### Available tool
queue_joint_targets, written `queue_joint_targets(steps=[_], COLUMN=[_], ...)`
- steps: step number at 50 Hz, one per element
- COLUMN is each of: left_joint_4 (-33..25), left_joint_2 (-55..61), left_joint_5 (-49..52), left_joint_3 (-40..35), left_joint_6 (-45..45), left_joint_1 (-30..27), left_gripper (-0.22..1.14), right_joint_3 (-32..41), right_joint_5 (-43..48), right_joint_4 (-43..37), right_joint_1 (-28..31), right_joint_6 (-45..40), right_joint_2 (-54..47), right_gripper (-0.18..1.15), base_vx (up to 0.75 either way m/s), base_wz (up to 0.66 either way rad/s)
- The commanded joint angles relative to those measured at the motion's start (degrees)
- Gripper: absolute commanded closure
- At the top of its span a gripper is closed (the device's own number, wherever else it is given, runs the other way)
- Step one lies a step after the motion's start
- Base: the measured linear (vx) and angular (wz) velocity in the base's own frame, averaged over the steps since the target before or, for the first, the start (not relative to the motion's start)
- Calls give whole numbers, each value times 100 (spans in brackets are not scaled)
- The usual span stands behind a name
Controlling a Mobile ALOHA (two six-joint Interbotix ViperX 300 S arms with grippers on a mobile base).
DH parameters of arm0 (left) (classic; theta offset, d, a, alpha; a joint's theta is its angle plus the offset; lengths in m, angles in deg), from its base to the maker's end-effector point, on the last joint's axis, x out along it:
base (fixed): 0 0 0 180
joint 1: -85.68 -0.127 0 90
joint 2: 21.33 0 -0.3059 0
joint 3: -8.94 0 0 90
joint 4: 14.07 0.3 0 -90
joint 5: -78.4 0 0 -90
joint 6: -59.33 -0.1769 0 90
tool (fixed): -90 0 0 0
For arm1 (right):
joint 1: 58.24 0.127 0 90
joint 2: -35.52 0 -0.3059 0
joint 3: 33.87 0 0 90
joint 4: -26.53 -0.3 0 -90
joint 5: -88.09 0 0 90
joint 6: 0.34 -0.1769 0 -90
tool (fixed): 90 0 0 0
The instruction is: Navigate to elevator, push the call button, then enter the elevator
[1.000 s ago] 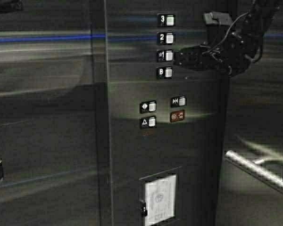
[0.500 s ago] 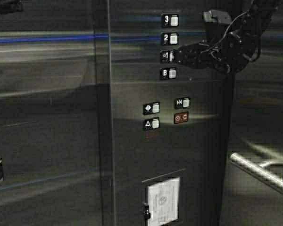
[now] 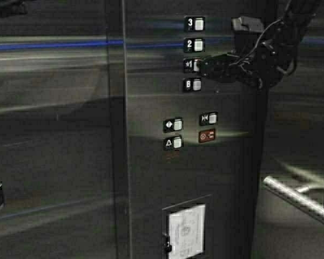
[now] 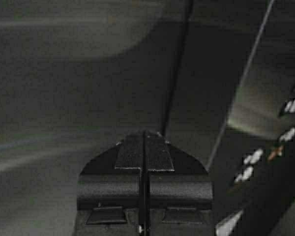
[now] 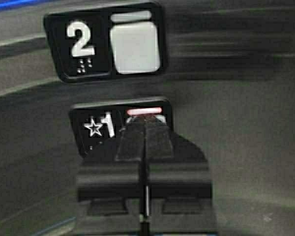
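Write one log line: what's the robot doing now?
place: inside elevator | right tool: shut, tip on star-1 button, light strip red | left tool: shut, idle

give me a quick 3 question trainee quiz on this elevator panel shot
1. True or false: the right gripper has its closed tip at the star 1 floor button.
2. Which labelled square floor button sits directly above that one? A) 3 B) 2 C) B
3. Fill in: the left gripper faces the bare brushed steel elevator wall with its fingers ____.

Key: 1 true; 2 B, the black-framed 2 floor button; 3 shut.
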Motion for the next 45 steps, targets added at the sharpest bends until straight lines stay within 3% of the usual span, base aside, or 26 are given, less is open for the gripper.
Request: queue_joint_targets(steps=[1,23,45], left_joint_4=[9,0,0], left_joint_2=[18,-44,-97], left_joint_5=[-26,-18,62], left_joint_3=[-53,-53,-35], left_joint_6=[0,53,62], left_joint_1=[9,9,9], left_gripper=[89,89,89], right_joint_3=[-229,-1731,-2206], right_joint_5=[53,176,-1802], right_joint_4=[-26,-149,-149], right_joint_1=[0,-237,-299], right_joint_6=[18,70,9], right_joint_2=[360,1644,3155], right_gripper=[92,92,92], base_vx=[-1,0,-3], base_wz=[-1,0,-3])
